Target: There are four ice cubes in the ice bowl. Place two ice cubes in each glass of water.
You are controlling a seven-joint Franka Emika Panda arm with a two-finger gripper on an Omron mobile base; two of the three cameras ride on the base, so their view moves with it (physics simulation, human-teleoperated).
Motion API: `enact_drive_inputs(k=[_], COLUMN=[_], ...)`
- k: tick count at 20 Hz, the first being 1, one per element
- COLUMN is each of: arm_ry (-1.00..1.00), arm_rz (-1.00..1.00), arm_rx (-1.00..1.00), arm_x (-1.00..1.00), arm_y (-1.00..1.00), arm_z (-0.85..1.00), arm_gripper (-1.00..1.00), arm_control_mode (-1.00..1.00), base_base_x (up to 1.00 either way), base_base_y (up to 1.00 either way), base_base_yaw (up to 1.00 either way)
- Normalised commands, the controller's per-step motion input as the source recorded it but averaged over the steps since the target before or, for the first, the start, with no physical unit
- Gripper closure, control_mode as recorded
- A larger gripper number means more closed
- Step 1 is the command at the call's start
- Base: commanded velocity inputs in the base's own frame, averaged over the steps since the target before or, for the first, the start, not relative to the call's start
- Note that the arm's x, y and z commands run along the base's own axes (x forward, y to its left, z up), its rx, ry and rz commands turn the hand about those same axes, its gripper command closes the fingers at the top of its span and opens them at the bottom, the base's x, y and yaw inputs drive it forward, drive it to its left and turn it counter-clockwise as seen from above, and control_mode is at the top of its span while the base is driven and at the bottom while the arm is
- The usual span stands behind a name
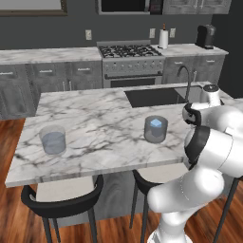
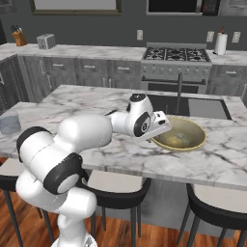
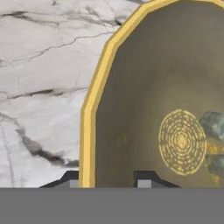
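One pale-blue ice cube point(image 1: 156, 123) sits in the nearer clear glass tumbler point(image 1: 155, 129); the farther tumbler point(image 1: 52, 139) holds just water. The gripper point(image 3: 111, 177), fingers spread and empty, straddles the yellowish-tan bowl's point(image 3: 94, 100) rim.

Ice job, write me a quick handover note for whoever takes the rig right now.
Gripper: jaws slightly apart, only the rim between them, hovering at the near rim of the ice bowl.
Ice bowl: on the island by the sink; at least two ice cubes lie in it at the hand view's edge.
Near glass: one ice cube in it.
Far glass: water, no cube visible.
Done: one cube delivered.
Left: one more cube for the near glass, two for the far glass.
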Motion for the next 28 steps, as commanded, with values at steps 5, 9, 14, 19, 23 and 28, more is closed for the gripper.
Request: enact_drive_inputs(k=[5,9,14,19,23,28], arm_ry=[0.00,-0.05,-0.09,-0.10,-0.10,-0.05], arm_rz=[0.00,0.00,0.00,0.00,0.00,0.00], arm_rx=[0.01,0.00,-0.01,-0.05,-0.08,-0.12], arm_x=[-0.13,-0.49,-0.41,-0.20,-0.21,-0.28], arm_y=[-0.01,0.03,0.36,0.56,0.74,0.87], arm_z=[0.08,0.84,0.74,0.41,0.31,0.56], arm_gripper=[1.00,1.00,1.00,1.00,1.00,1.00], arm_control_mode=[-1.00,-1.00,-1.00,-1.00,-1.00,-1.00], base_base_x=[0.00,0.00,0.00,0.00,0.00,0.00], base_base_y=[0.00,0.00,0.00,0.00,0.00,0.00], base_base_yaw=[0.00,0.00,0.00,0.00,0.00,0.00])
